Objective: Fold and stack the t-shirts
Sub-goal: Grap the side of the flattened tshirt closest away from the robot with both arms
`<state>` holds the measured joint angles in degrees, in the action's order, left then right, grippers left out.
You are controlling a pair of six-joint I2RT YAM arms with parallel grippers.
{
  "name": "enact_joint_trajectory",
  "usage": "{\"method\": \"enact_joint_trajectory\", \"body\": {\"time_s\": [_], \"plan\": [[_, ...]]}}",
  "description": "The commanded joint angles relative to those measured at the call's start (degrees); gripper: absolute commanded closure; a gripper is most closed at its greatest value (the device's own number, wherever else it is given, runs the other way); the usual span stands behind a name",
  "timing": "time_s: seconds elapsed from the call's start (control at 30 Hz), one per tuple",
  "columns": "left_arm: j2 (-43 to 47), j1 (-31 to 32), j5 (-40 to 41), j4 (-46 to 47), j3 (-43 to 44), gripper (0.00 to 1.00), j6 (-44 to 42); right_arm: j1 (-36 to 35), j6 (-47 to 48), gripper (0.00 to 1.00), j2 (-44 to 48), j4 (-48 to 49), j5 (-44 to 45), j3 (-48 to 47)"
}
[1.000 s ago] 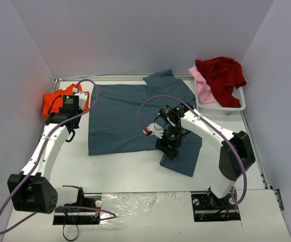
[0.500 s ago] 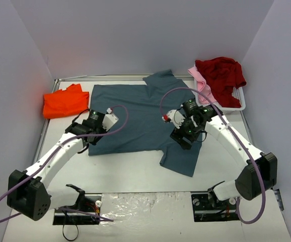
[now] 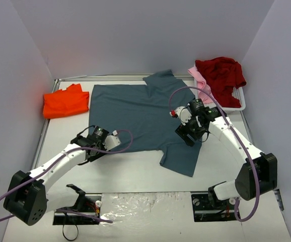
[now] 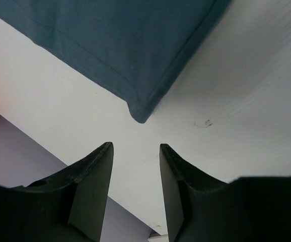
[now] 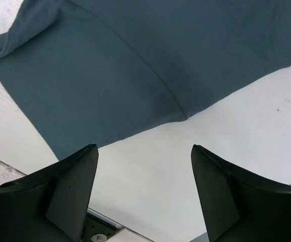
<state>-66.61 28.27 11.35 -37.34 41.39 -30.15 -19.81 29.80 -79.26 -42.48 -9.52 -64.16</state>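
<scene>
White tabletop (image 3: 135,176): left gripper (image 4: 135,146), jaws apart and empty, has swung from the orange t-shirt (image 3: 66,103) at ten o'clock to the seven o'clock corner of the central blue-grey t-shirt (image 3: 130,116). The right gripper (image 5: 144,148), jaws likewise spread, hovers at four o'clock. Folding looks next.

The left arm (image 3: 60,162) stretches from lower left toward the frame's centre, the left gripper (image 4: 135,147) pointing down, jaws narrowly parted and empty. The right arm (image 3: 236,143) arches up from lower right, the right gripper (image 5: 144,150) spread wider, empty.
</scene>
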Motion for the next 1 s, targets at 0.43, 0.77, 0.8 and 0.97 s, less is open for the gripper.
{"method": "enact_joint_trajectory", "body": {"time_s": [0.43,0.77,0.8,0.97], "plan": [[-3.2,0.0,-1.2,9.3,-6.8,0.55,-6.7,1.8,-5.5,0.31,-7.0,3.9,2.1,-1.4],[-10.2,-0.1,-0.3,13.9,-5.9,0.57,-6.8,2.2,-5.7,0.31,-7.7,3.9,2.1,-0.9],[-10.5,-0.1,0.0,14.1,-5.7,0.59,-6.8,2.3,-5.7,0.31,-7.7,4.0,2.1,-0.9],[-11.9,-0.6,2.0,15.2,-5.0,0.64,-6.8,2.4,-5.4,0.31,-7.7,4.1,1.8,-0.8]]}}
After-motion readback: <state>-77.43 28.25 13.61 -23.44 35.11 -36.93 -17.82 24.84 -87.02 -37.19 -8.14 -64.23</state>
